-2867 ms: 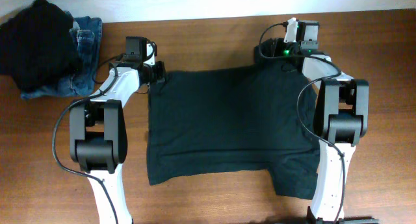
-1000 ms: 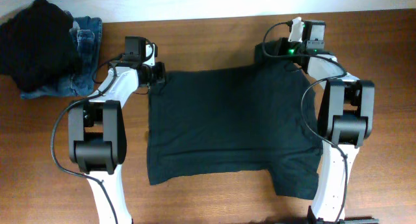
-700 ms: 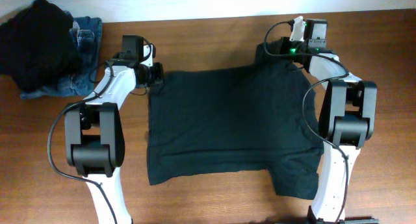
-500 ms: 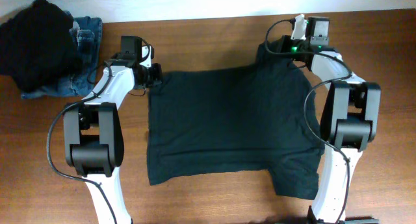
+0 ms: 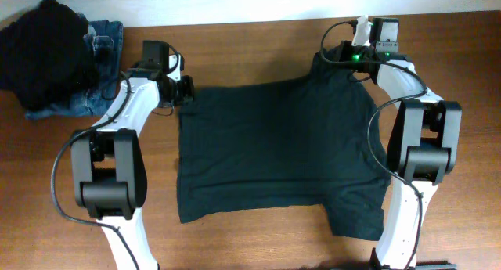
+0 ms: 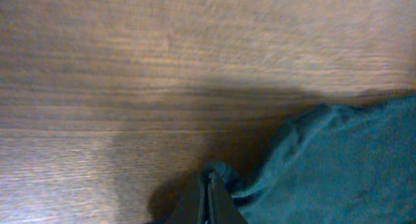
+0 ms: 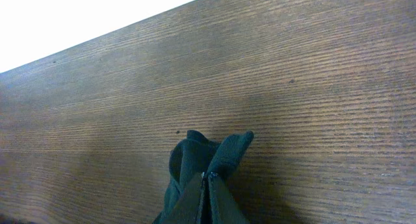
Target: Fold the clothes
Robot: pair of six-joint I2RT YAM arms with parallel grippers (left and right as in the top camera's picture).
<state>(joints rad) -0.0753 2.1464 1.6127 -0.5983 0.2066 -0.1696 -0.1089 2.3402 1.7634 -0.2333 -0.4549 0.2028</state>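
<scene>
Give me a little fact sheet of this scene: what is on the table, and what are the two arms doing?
Surface: wooden table
Main item: dark T-shirt, spread flat
Left fingers: shut, pinching the shirt's far left corner
Right fingers: shut, pinching the shirt's far right corner, cloth bunched there
Also there: blue jeans under a black heap of cloth, at the table's far left
Folding: no fold made yet

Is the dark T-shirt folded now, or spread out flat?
Spread out. The T-shirt lies open on the table, no fold made; left gripper and right gripper pinch its far corners.
</scene>
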